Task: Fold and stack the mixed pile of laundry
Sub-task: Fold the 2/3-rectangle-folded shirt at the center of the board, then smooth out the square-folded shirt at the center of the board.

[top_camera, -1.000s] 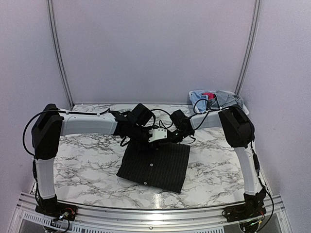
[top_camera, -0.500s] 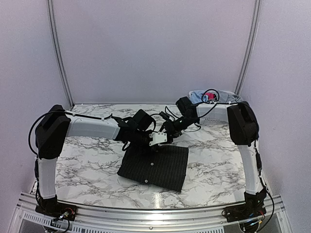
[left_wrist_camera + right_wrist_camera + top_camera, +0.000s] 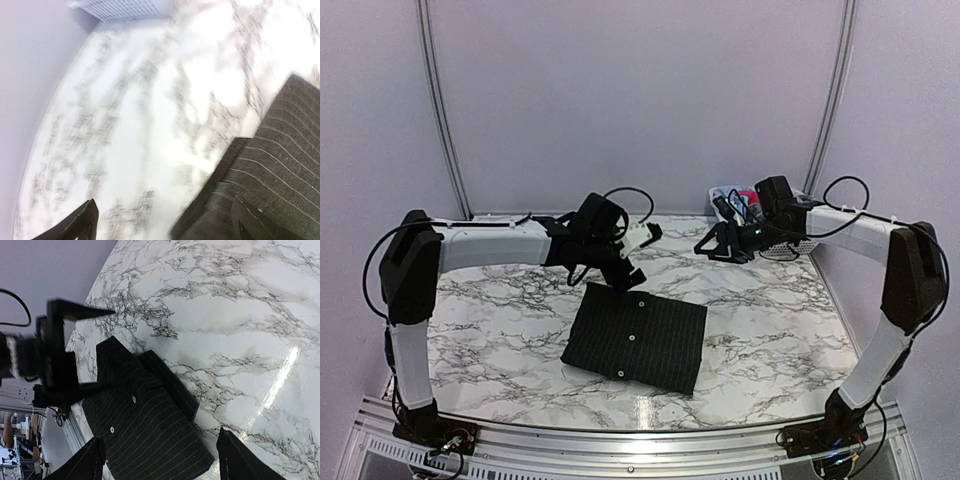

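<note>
The black pinstriped shirt [image 3: 638,338] lies folded flat in a rectangle at the table's middle, buttons up. It also shows in the left wrist view [image 3: 282,165] and the right wrist view [image 3: 145,425]. My left gripper [image 3: 650,257] hovers open just above the shirt's far edge, holding nothing; the right wrist view shows it too [image 3: 100,347]. My right gripper [image 3: 705,245] is open and empty, off to the shirt's far right, near the basket. The rest of the laundry pile [image 3: 732,194], light blue with a pink-red piece [image 3: 751,197], sits at the back right, partly hidden by the right arm.
A white lattice basket [image 3: 782,254] holding the pile stands in the back right corner; its edge shows in the left wrist view [image 3: 120,7]. Marble tabletop [image 3: 490,320] surrounds the shirt. Walls close in the back and both sides.
My left gripper has opened, let go of the shirt and lifted back. My right arm swung right toward the basket, its jaws widening. The shirt stays folded in place.
</note>
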Tool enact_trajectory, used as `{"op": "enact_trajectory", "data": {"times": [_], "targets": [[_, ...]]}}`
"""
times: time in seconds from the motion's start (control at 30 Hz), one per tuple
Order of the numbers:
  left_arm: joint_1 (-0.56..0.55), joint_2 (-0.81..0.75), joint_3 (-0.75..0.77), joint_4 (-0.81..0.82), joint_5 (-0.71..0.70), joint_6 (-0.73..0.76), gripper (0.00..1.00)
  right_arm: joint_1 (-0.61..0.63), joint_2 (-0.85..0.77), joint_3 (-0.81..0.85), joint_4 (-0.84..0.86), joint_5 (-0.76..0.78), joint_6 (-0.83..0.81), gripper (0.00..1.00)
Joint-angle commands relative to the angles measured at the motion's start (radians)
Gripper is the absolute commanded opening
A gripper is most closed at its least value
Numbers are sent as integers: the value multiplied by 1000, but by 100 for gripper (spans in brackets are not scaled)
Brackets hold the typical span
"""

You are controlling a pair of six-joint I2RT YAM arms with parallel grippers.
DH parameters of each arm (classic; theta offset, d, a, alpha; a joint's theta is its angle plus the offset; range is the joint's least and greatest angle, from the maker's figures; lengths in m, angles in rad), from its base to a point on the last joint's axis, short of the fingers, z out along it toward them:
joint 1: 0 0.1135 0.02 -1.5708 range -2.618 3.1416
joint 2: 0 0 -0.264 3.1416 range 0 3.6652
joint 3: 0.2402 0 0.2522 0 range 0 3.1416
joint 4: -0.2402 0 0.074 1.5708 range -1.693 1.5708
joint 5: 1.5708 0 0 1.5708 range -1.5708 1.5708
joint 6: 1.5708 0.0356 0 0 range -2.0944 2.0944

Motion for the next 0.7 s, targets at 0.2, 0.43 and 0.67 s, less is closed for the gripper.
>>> {"op": "enact_trajectory", "data": {"times": [0.2,0.43,0.67], "targets": [[82,-288,22,-162,-56,-428,99,-24,-234,-307,140,24,61,78],[239,-402,-296,-84,402,-722,99,-24,-263,-478,266,13,75,78],[326,-389,-528,69,527,-828,99,-23,-190,-587,427,-50,77,78]]}}
